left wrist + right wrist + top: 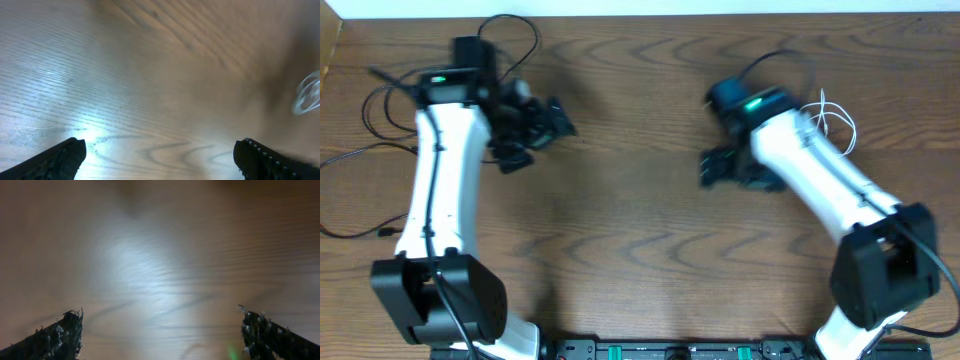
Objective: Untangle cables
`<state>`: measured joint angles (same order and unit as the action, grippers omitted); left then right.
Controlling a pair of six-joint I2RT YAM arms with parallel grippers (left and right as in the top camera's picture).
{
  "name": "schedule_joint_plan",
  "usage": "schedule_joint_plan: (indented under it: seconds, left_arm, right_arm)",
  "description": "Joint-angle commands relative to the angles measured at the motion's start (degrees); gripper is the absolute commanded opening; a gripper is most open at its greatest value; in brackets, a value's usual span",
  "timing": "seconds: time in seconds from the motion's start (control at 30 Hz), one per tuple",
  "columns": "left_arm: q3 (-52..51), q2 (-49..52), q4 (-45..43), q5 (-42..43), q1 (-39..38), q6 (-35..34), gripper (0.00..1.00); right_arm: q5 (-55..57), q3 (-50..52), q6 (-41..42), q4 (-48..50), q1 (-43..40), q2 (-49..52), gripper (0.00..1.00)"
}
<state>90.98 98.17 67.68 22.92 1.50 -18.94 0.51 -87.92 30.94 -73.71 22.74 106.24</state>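
Thin black cables lie in loose loops at the table's left side, behind and beside my left arm, and one strand trails toward the left edge. A short white cable is bunched at the right, just behind my right arm. My left gripper hovers over bare wood right of the black loops, open and empty. My right gripper faces it across the middle of the table, also open, with only wood between its fingers. Each wrist view shows only tabletop between the jaws.
A black loop rises behind the left arm's wrist and another behind the right arm's wrist. A blurred pale loop shows at the right edge of the left wrist view. The arm bases stand along the front edge.
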Motion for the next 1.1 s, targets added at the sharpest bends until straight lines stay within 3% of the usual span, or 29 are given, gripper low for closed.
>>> schedule_joint_plan:
  seconds: [0.0,0.3,0.7,0.77,0.97,1.07]
  left_arm:
    - [-1.22,0.31,0.42,-5.81,-6.21,1.75,0.99]
    - [-1.64,0.31,0.44,-13.55,-17.42,1.75,0.98]
    - [-1.64,0.31,6.75,-13.53,-20.87,1.73,0.98]
    - [-1.64,0.31,6.67,-13.53,-20.87,1.75,0.98]
    - [-1.64,0.31,6.67,-13.55,-20.87,1.73,0.98]
    - [-1.64,0.31,6.67,-13.55,-20.87,1.73,0.98]
  right_arm:
    - [3.02,-5.46,-4.04,-2.54,-7.8,-1.03,0.99]
    - [0.87,-5.07,-4.63,6.45,-25.79,-1.01,0.99]
    - [0.42,8.46,-4.68,29.07,-28.63,-1.01,0.98]
    - [0.42,10.32,-4.68,33.0,-28.65,-1.01,0.94]
    - [0.61,14.78,-4.85,43.28,-28.65,-1.01,0.64]
    - [0.61,16.46,-4.87,46.8,-28.65,-1.01,0.57]
